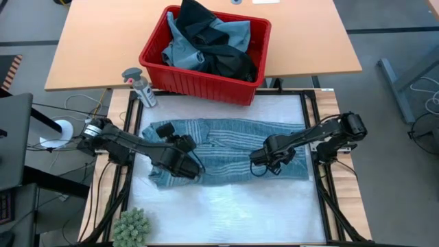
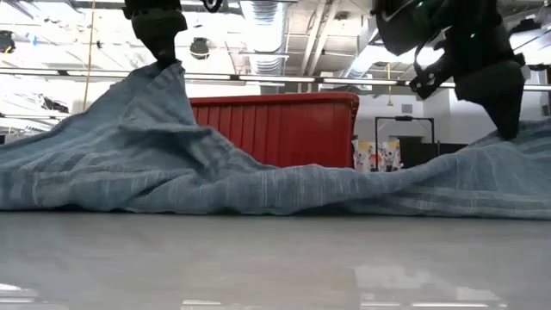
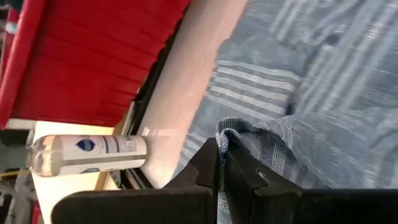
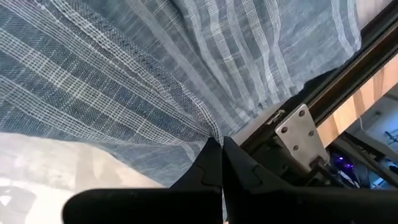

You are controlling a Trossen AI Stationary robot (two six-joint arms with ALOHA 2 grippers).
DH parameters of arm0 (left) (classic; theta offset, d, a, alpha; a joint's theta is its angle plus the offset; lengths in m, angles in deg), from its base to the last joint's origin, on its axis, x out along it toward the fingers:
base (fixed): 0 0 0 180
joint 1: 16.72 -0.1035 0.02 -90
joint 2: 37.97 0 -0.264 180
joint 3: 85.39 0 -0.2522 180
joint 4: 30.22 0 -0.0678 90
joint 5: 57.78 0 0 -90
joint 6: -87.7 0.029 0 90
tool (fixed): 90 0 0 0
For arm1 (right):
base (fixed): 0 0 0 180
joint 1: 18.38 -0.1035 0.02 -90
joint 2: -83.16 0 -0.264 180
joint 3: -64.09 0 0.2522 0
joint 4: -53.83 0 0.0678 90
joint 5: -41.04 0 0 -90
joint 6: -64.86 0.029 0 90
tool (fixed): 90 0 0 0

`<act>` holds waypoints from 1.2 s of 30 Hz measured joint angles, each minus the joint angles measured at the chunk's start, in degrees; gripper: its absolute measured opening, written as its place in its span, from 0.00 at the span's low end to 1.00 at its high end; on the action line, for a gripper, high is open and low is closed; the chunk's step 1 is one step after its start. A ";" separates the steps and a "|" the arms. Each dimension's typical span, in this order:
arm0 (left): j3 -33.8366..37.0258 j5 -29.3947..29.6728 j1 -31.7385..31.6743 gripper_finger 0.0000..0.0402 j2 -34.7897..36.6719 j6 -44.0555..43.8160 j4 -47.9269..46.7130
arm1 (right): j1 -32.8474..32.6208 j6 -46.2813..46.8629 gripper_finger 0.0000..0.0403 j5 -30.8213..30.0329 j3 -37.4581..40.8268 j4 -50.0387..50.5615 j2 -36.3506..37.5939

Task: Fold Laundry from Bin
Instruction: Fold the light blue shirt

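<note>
1. We see the striped grey-blue garment (image 1: 226,147) spread across the white work surface (image 1: 226,213), lying just in front of the red bin (image 1: 199,86).
2. In the low view the garment (image 2: 258,185) rises in a peak at each end, where a gripper lifts it, and sags to the surface in between.
3. We find the left gripper (image 1: 194,169) at the garment's left part near its front edge; its fingers (image 3: 239,177) are pressed together, pinching a bunched fold of the striped cloth (image 3: 255,140).
4. We find the right gripper (image 1: 259,165) at the garment's right part near the front edge; its fingers (image 4: 211,165) are closed tight on a thin edge of the cloth (image 4: 155,81).
5. The bin stands behind the work surface, partly on the wooden table (image 1: 96,48), and holds the remaining laundry (image 1: 206,44): dark and light blue pieces heaped together.
6. A clear spray bottle (image 1: 140,87) stands just beside the bin's left front corner.
7. A green spiky ball (image 1: 131,226) sits at the front left corner of the work surface.
</note>
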 joint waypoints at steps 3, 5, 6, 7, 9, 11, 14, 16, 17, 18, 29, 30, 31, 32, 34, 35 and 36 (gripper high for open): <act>0.00 0.24 -1.56 0.00 1.47 1.06 0.01 | 1.81 -2.58 0.05 -0.05 1.01 -1.74 0.00; 0.00 0.24 -2.40 0.00 2.39 2.13 0.01 | 2.88 -3.75 0.05 -0.08 1.63 -2.28 0.00; 0.00 0.27 -2.80 0.00 2.74 2.63 -0.01 | 3.34 -4.20 0.05 -0.15 1.82 -2.16 0.00; 0.00 0.25 -3.17 0.00 3.01 3.15 0.00 | 3.70 -4.62 0.05 -0.33 1.94 -1.94 0.00; 0.00 0.25 -3.94 0.00 3.30 4.39 0.02 | 4.20 -5.49 0.05 -1.09 1.96 -1.63 0.00; 0.00 0.24 -4.59 0.00 3.31 6.75 0.01 | 4.53 -6.04 0.05 -1.66 1.96 -1.42 0.00; 0.00 -0.20 -5.69 0.00 3.24 8.89 0.03 | 4.95 -7.24 0.05 -2.37 1.96 -1.65 0.00; 0.06 -0.22 -6.56 0.00 3.02 9.15 0.03 | 5.28 -7.34 0.05 -2.58 1.96 -1.67 0.00; 0.19 -0.21 -6.99 0.00 2.99 9.16 0.06 | 5.49 -7.34 0.05 -2.60 1.96 -1.68 0.00; 0.27 -0.23 -7.44 0.00 2.99 9.18 0.09 | 5.59 -7.39 0.05 -2.60 1.94 -1.67 0.00; 10.45 -1.87 -9.13 0.00 3.07 8.91 1.10 | 5.11 -8.86 0.10 -4.51 1.94 -2.79 0.00; 11.29 -1.35 -9.11 0.00 3.07 8.83 1.16 | 5.00 -9.84 0.12 -4.55 1.94 -3.21 0.00; 11.96 -1.06 -9.12 0.00 3.07 8.96 1.03 | 5.02 -10.54 0.14 -4.51 1.94 -3.46 0.00; 12.42 -0.87 -9.30 0.00 3.07 9.36 0.83 | 5.06 -10.74 0.15 -4.53 1.94 -3.49 0.00; 12.59 -0.60 -9.83 0.00 3.07 10.20 1.02 | 5.18 -10.73 0.17 -4.51 1.94 -3.46 0.00; 12.59 -0.22 -10.10 0.00 3.08 10.28 1.10 | 5.24 -10.74 0.18 -4.52 1.94 -3.45 0.00; 12.59 0.38 -10.31 0.00 3.09 10.01 1.02 | 5.27 -10.73 0.19 -4.51 1.94 -3.44 0.00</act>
